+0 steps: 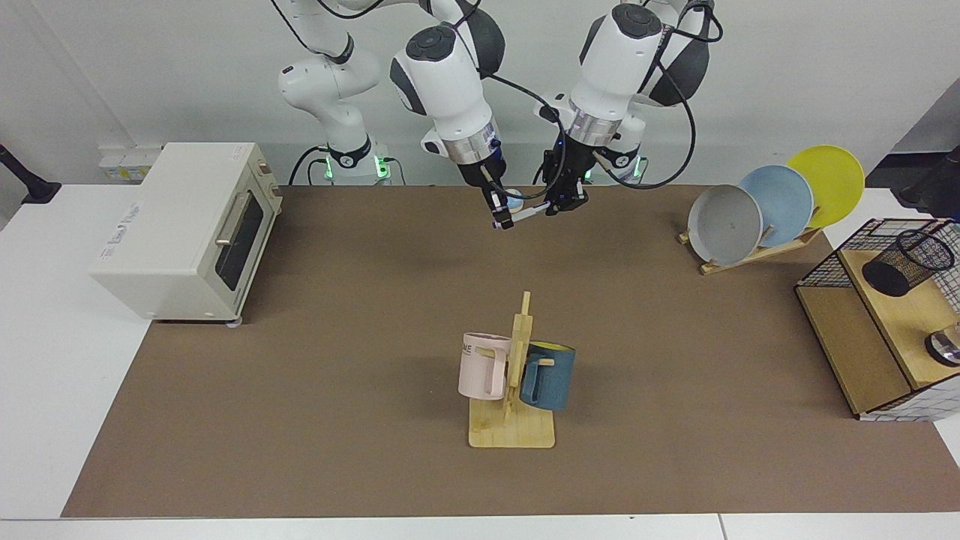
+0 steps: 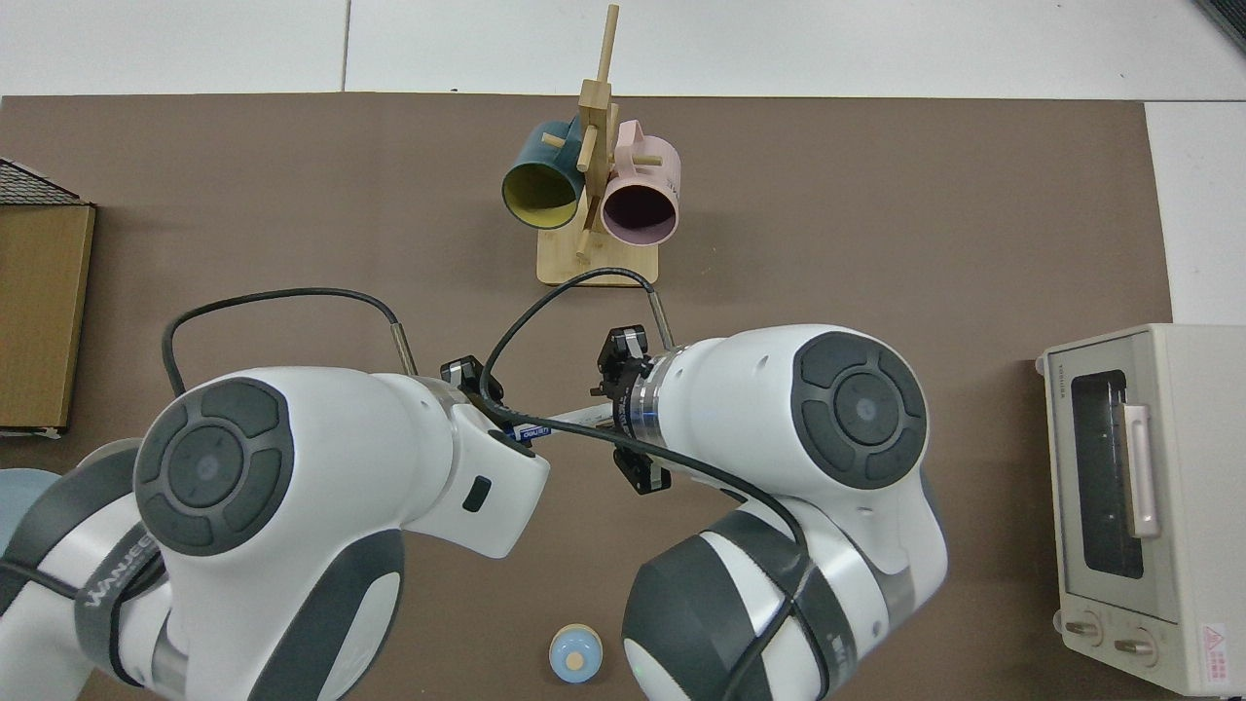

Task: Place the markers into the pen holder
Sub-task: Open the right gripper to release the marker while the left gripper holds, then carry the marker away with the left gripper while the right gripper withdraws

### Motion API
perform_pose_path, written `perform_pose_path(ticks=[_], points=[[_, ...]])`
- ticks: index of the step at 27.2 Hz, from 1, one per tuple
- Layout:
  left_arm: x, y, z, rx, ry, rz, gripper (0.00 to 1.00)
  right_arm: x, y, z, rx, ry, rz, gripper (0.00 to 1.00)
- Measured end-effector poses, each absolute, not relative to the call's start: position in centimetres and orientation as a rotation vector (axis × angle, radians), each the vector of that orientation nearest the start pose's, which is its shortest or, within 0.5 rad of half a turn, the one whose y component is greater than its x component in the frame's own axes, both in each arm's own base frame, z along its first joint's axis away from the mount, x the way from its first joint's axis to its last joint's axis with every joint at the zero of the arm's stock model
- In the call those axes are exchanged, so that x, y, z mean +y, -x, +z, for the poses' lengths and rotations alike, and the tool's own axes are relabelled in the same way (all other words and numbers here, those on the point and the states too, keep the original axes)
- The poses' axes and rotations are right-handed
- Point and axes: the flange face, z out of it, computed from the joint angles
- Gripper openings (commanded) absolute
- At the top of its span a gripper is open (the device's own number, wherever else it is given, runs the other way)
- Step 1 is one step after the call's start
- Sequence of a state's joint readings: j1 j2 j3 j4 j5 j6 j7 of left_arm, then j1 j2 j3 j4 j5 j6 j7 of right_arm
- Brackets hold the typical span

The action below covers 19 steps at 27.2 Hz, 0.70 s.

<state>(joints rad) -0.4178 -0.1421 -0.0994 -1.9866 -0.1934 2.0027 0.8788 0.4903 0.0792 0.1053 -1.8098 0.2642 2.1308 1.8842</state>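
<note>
aloft, marker (image 1: 528,214) gripped in left hand, right hand (image 1: 505,220) opening, pen holder (image 1: 906,262) far at table's edge

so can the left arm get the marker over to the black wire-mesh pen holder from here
Probably yes: the left gripper is at the white, blue-capped marker, and bare brown mat lies toward the black wire-mesh pen holder. The right gripper is also at the marker.

Both arms are reaching down above the far side of the brown mat (image 1: 375,315), wrists leaning toward each other. The right gripper (image 1: 504,219) and the left gripper (image 1: 564,205) are hanging near each other, the left one closed on the marker (image 1: 529,214), the right one opening its fingers.
</note>
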Motion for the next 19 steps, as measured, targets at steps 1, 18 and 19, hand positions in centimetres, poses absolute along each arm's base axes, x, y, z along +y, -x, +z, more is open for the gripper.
perform_pose_path(ticks=[1,18,19], points=[[-27.6,-45.6,54.2,2.013,2.569,-0.303,0.00,34.9,-49.9,51.9,1.825,2.158,0.222,1.00],[-27.3,-45.8,53.9,2.005,2.575,-0.295,0.00,27.4,-52.5,50.7,1.523,2.532,0.185,1.00],[-27.2,-45.8,53.9,2.005,2.575,-0.295,0.00,26.5,-52.7,50.8,1.484,2.567,0.178,1.00]])
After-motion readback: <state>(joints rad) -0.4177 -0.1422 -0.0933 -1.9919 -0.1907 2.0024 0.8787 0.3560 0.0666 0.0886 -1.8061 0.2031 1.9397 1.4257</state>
